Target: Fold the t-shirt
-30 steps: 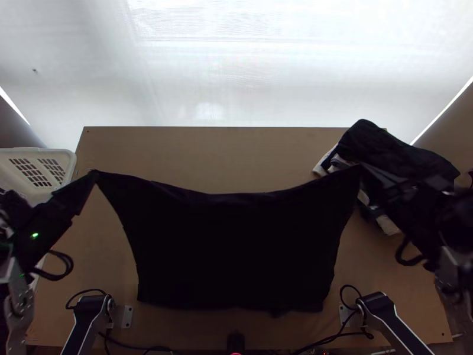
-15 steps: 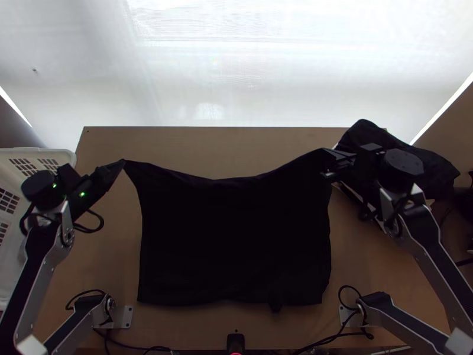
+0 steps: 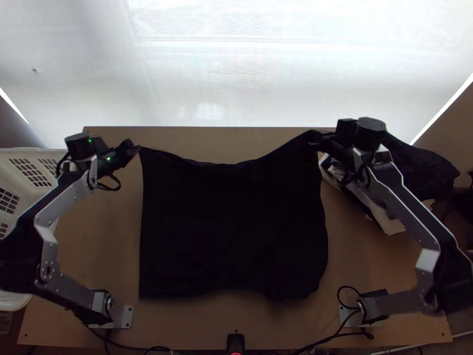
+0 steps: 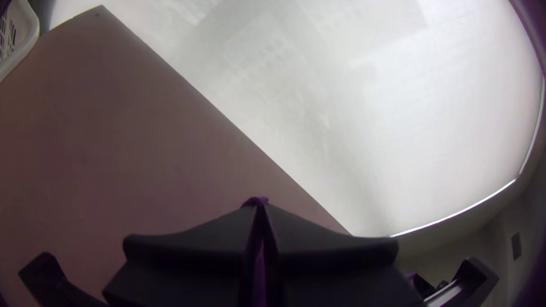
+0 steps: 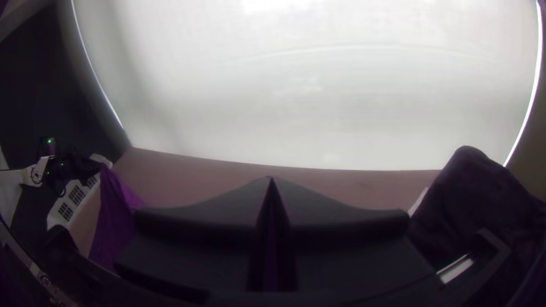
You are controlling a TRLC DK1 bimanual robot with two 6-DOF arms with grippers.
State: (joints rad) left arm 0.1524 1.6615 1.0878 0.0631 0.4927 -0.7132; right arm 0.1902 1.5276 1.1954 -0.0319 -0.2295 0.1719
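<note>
T-shirt seen spread over bench, one corner pinched in closed left hand, other in closed right hand, both towards bench's far edge. Held edge slung between hands; cloth's body draped from both towards bench's near edge. Next, probably, held edge to be carried farward, both hands kept level.
</note>
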